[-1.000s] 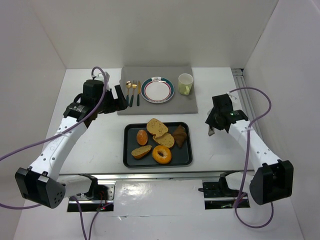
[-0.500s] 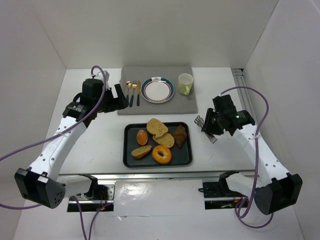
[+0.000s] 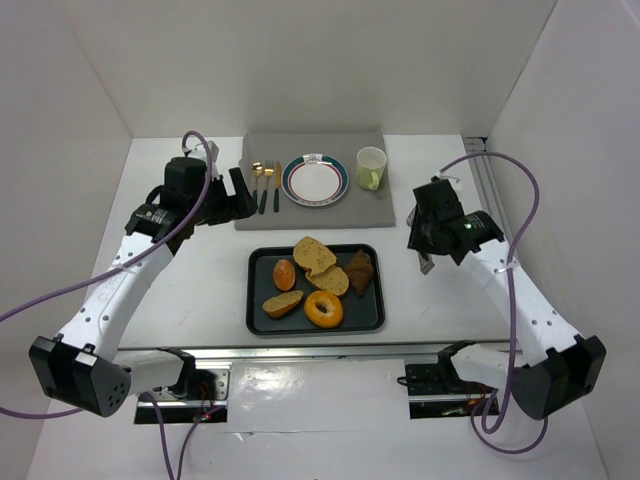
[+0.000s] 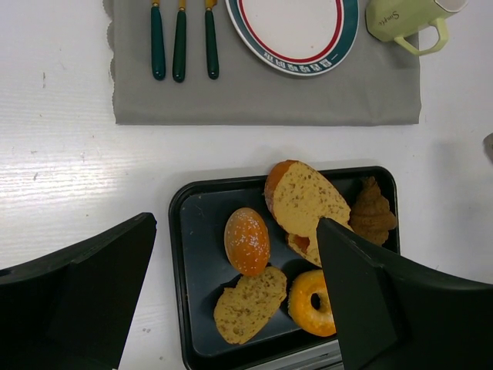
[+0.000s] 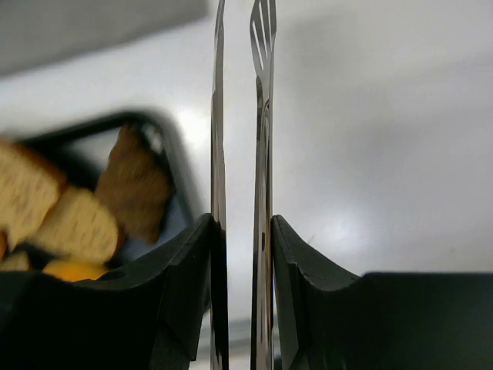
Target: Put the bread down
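right gripper (image 5: 240, 225) pinched nearly closed on slim silver metal tongs (image 5: 263, 85), likely for lifting food | left gripper (image 4: 235, 231) spread wide, empty | sliced brown bread (image 3: 314, 253) on black rectangular tray (image 3: 262, 300), frame centre

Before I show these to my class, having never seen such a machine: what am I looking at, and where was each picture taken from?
This is a robot with a left arm and a right arm, bolted to a white table. One picture looks down from above; the other two come from a camera on each wrist. A dark tray holds assorted bread. Behind it, a grey mat carries a plate, a cup and cutlery. The right gripper is shut on metal tongs; the left gripper is open and empty.
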`<action>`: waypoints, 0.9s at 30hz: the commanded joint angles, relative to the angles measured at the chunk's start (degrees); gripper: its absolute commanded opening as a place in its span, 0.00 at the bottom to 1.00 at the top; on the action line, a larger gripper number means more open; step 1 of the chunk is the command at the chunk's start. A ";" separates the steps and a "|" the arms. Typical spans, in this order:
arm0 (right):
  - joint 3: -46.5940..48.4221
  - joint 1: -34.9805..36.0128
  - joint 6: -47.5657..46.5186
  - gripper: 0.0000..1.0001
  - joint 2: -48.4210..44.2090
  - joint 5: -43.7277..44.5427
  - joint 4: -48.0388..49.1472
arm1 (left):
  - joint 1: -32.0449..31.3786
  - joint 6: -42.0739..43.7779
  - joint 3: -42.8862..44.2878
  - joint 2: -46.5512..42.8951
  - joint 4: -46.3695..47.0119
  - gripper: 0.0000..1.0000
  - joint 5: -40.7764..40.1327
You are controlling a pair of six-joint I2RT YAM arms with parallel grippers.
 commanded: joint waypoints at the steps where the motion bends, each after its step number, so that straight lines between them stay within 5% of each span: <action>1: -0.98 0.24 1.02 0.42 4.01 17.45 12.65 | -0.09 0.03 1.08 -0.06 1.69 0.99 0.41; 11: -17.52 -0.81 -9.18 0.46 18.85 23.79 50.73 | -0.09 -1.12 -1.29 -0.06 3.01 0.99 1.46; 22: -20.96 -4.16 -8.65 0.54 25.91 15.28 56.80 | -0.09 -0.59 -1.90 -0.06 3.01 0.99 0.32; 27: -12.97 -8.03 -6.55 0.62 33.01 9.13 43.90 | -0.09 -0.59 -2.43 -0.06 3.01 0.99 0.85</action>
